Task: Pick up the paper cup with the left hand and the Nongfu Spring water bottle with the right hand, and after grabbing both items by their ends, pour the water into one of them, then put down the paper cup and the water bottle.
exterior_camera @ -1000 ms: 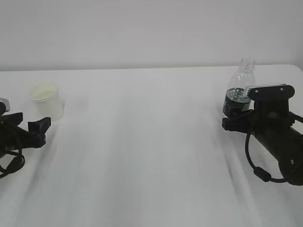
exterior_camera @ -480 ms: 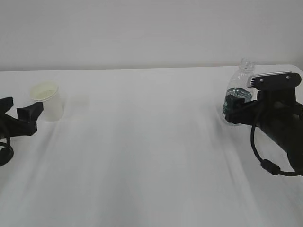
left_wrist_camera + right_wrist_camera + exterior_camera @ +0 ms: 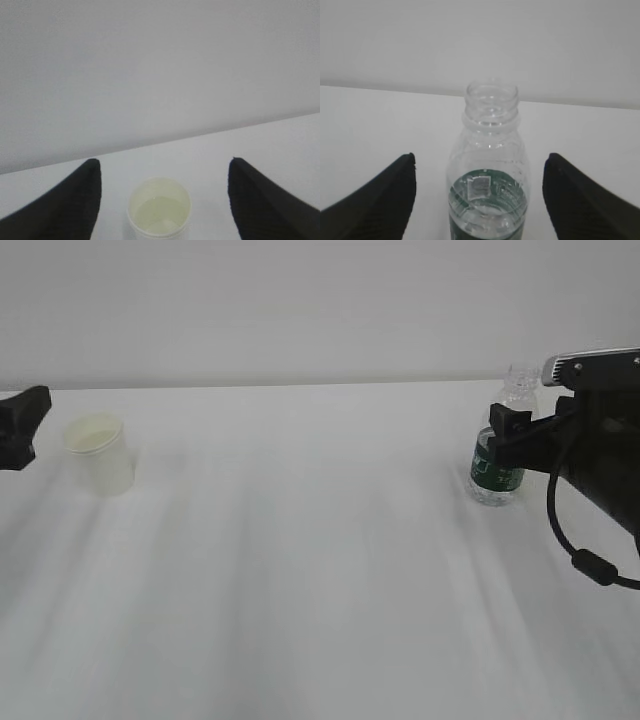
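both tools gape wide, holding nothing: left tool (image 3: 160, 200) frames the paper cup (image 3: 159, 207), right tool (image 3: 477, 195) frames the uncapped nongfu spring water bottle (image 3: 489, 175). stay open while rising away.

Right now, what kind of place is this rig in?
Probably a lab test bench, not a home: a bare white table, a plain wall, and only a cup and an uncapped bottle set out.

paper cup (image 3: 159, 207) base cut off, Nongfu Spring water bottle (image 3: 489, 190) bottom cropped
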